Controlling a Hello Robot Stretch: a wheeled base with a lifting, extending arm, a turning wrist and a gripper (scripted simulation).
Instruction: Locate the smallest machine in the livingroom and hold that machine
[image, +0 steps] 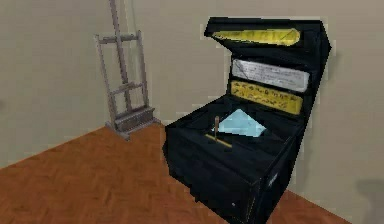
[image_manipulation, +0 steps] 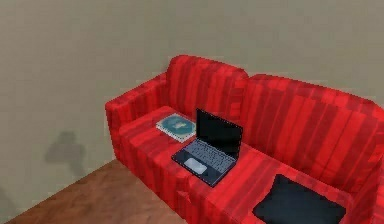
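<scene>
The pincer's state cannot be told from these views

The laptop lies on the seat of a red striped sofa in the arm side view, on the left seat cushion, a little toward the middle of the sofa. It is small and dark, with its lid raised upright. The screen is black, the keyboard grey, and a pale touchpad sits at its near edge. Its back faces the sofa's backrest and its keyboard faces the front of the seat.

Just beside the laptop, to the left and a little farther back, a flat teal and white thing lies on the same cushion near the left armrest; I cannot tell what it is. On the right cushion, near the picture's bottom edge and well apart from the laptop, lies a flat black pad. The sofa stands against a plain beige wall, with brown wood floor in front of its left end.

In the forward view a much larger machine, a black arcade cabinet, stands on the wood floor to the right, with yellow panels, a pale blue screen and a small stick on its deck. To the left and farther back, a grey easel leans against the wall
</scene>
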